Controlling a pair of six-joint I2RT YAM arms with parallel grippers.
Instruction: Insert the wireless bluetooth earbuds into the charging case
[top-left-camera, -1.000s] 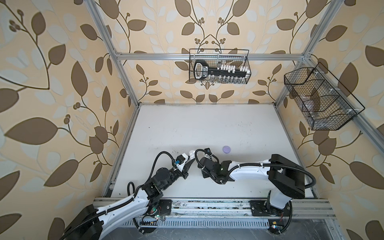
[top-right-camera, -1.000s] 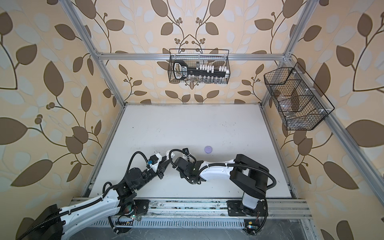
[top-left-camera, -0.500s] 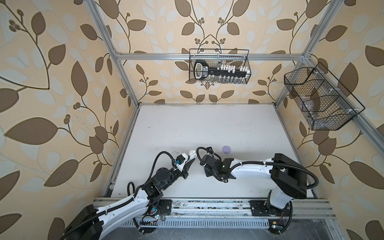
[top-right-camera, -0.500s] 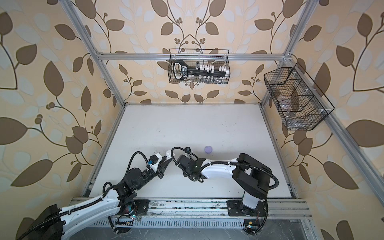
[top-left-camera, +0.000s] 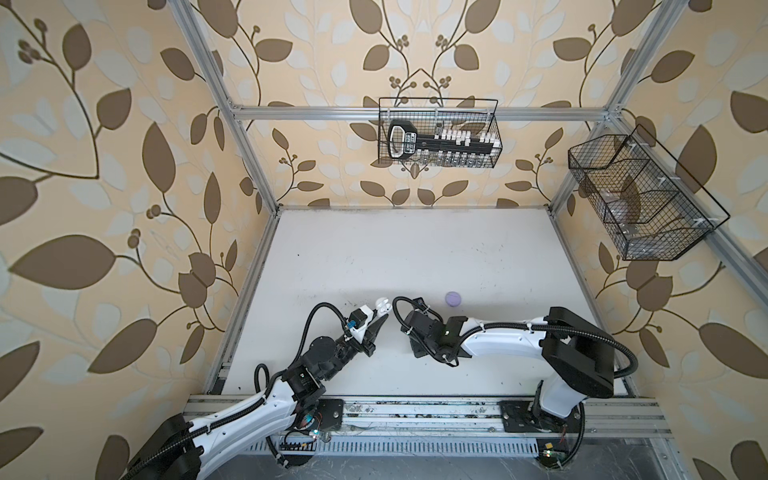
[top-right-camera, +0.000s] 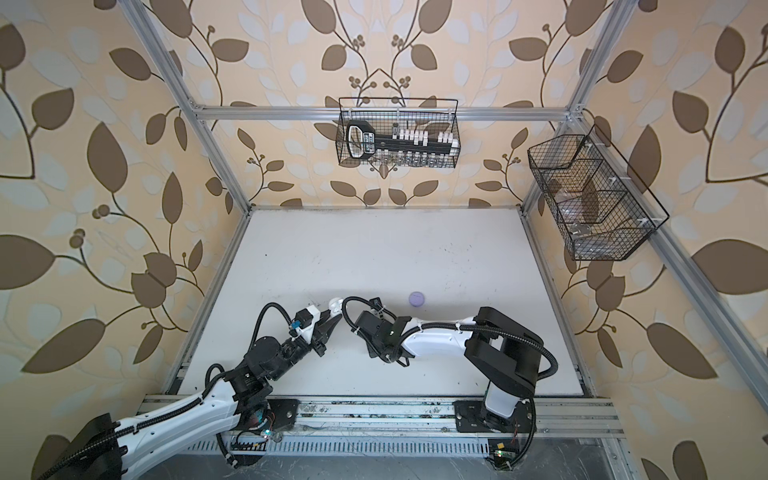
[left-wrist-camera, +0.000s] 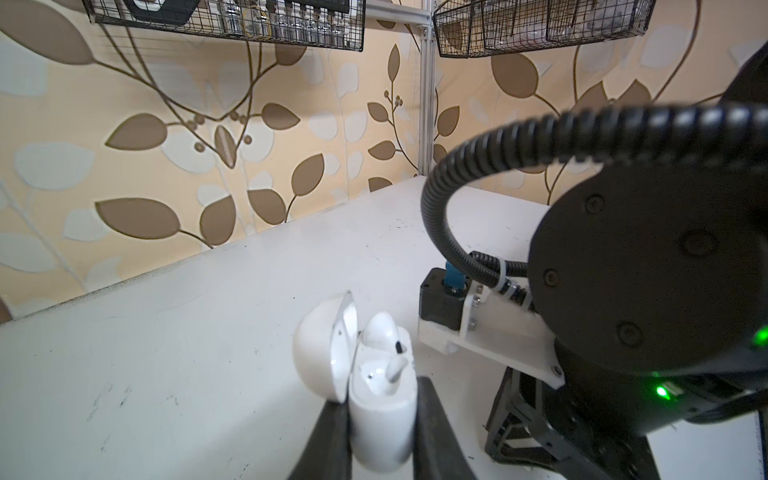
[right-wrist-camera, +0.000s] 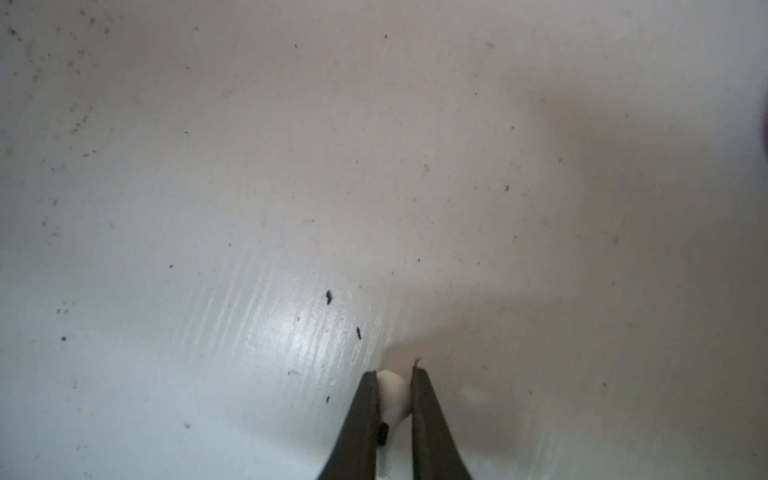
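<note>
White table (top-left-camera: 374, 249): fills the lower middle of both top views, scuffed and speckled. Wire baskets, two: one (top-left-camera: 496, 124) on the back wall at upper centre, stocked with a black tool and small white-capped items; one (top-left-camera: 656, 243) on the side wall at upper right. Neither belongs to the job. Left arm (top-left-camera: 257, 411): enters from the lower left of the top views and reaches toward centre. Right arm (top-left-camera: 503, 345): enters from the lower right, wrist bent down just beside the left one. Left gripper (left-wrist-camera: 380, 399): bottom centre of the left wrist view, clamped on the base of the white charging case (left-wrist-camera: 380, 432); resting on the table or raised off it, cannot tell. Case lid (left-wrist-camera: 316, 353): hinged open, standing left of the base in that view. Lavender round case (top-left-camera: 453, 298): closed, on the table right of centre in the top views, near the right wrist, touched by nothing. Right gripper (right-wrist-camera: 394, 374): bottom centre of the right wrist view, pinched on a white earbud (right-wrist-camera: 392, 395), close over bare table. Second white earbud (left-wrist-camera: 382, 332): appears seated in the far well of the open case; near well looks unfilled, though blur forbids certainty. Step in hand, by judgement: bringing the pinched earbud to the held case. Next move calls for lifting clear, swinging toward the left gripper, lining the stem over the free well, lowering straight, and parting the jaws only once seated, with the left grip kept firm as a brace.
</note>
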